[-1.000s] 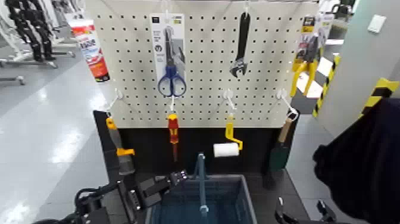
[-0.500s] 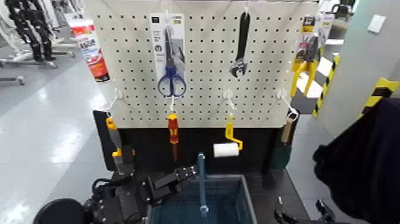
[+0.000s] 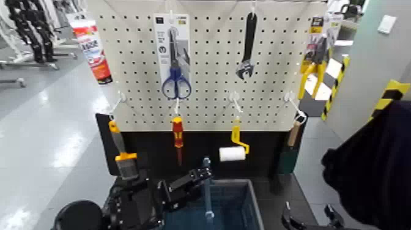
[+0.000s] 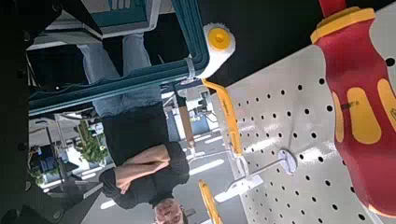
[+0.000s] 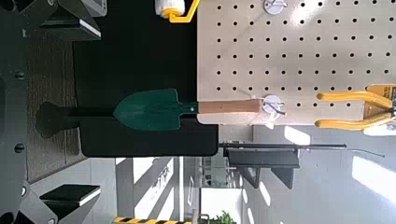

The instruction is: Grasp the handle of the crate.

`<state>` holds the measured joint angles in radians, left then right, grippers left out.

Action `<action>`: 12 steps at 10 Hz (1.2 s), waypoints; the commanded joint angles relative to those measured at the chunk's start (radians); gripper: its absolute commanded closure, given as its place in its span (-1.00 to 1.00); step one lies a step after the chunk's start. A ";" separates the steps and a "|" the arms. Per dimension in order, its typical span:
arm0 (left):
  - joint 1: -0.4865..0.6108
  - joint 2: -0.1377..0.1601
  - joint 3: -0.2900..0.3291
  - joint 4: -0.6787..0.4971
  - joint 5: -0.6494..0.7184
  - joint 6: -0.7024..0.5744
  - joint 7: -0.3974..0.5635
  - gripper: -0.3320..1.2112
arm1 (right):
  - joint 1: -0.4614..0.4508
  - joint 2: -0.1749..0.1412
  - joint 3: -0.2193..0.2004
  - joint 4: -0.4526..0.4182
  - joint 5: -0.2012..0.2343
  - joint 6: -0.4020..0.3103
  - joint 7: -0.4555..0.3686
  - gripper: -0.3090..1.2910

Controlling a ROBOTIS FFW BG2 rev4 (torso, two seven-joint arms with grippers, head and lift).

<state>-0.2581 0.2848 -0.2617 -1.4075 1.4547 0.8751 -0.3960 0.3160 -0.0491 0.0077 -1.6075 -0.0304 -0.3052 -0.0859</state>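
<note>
The crate (image 3: 229, 208), a blue-grey plastic basket with slotted sides and a paler rim, sits low in the head view, below a perforated white pegboard (image 3: 208, 67). Its handle (image 3: 207, 183), a thin teal bar, stands upright over the crate's middle. The left gripper (image 3: 199, 178), black and blocky, reaches in from the left on a bent arm, its fingertips right at the handle near the top; whether they are parted or closed I cannot tell. The right gripper (image 3: 309, 219) waits low at the right, fingers apart
</note>
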 commanded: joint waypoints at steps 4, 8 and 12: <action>0.000 -0.004 -0.013 0.048 0.072 0.012 -0.001 0.75 | 0.000 0.000 0.000 0.000 0.000 -0.002 0.000 -0.44; 0.011 -0.006 -0.008 0.050 0.073 0.013 0.000 0.96 | 0.002 0.000 0.000 0.001 0.000 -0.002 0.000 -0.44; 0.026 -0.012 -0.018 0.038 0.102 0.013 0.000 0.96 | 0.003 0.000 0.000 0.000 0.000 0.001 0.000 -0.44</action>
<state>-0.2347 0.2735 -0.2745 -1.3686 1.5486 0.8882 -0.3953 0.3188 -0.0491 0.0076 -1.6075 -0.0307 -0.3049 -0.0859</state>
